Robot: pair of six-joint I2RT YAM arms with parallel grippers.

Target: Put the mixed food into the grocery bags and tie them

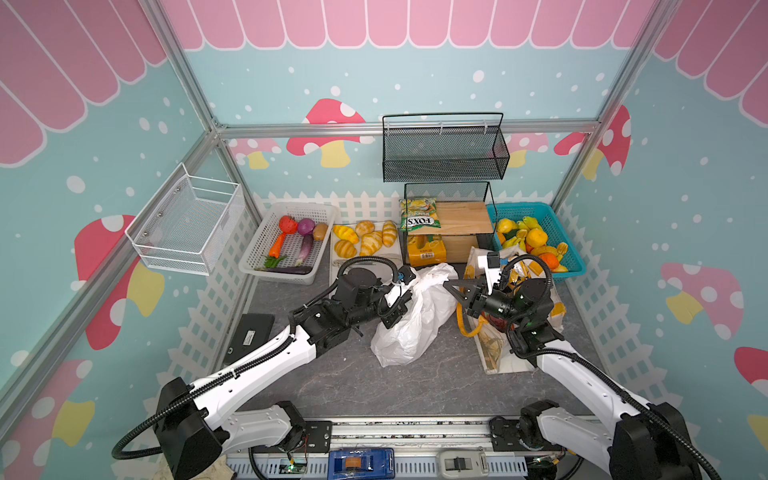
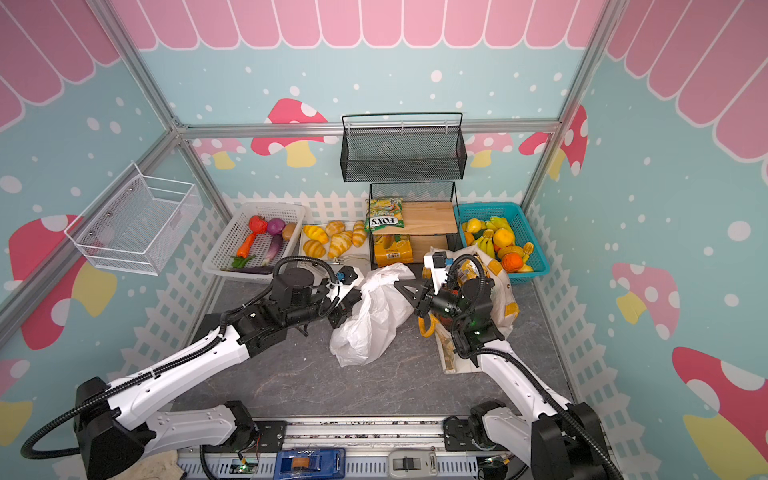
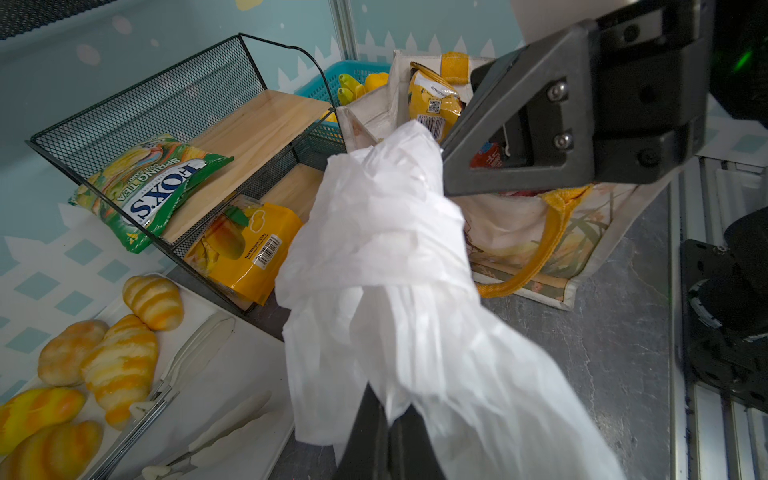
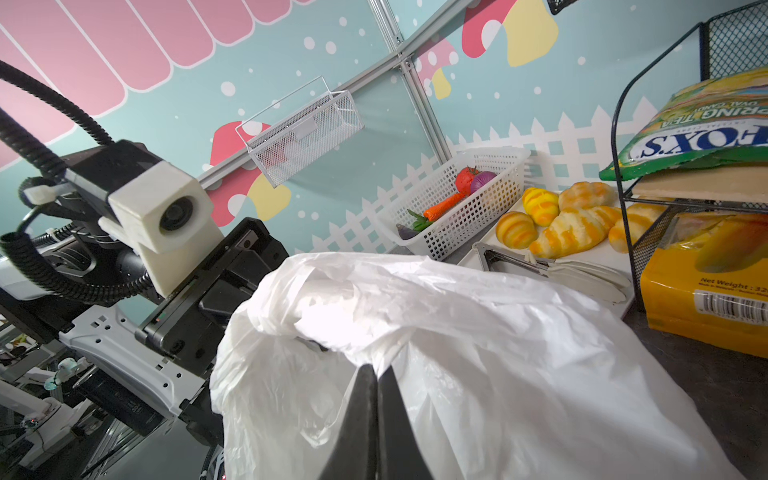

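Left claw and right claw flank the white plastic bag, touching it.

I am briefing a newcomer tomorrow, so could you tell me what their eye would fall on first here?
The crumpled white bag in the middle of the table, with the left tool and the right tool both shut on it from either side. Next, the yellow-handled cloth bag just right of it, with snack packets inside.

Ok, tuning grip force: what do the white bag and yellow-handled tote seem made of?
The white bag: probably thin plastic film, slightly glossy; it crumples, light shows through. The tote: seemingly stiff matte fabric; walls hold shape, handles look woven.
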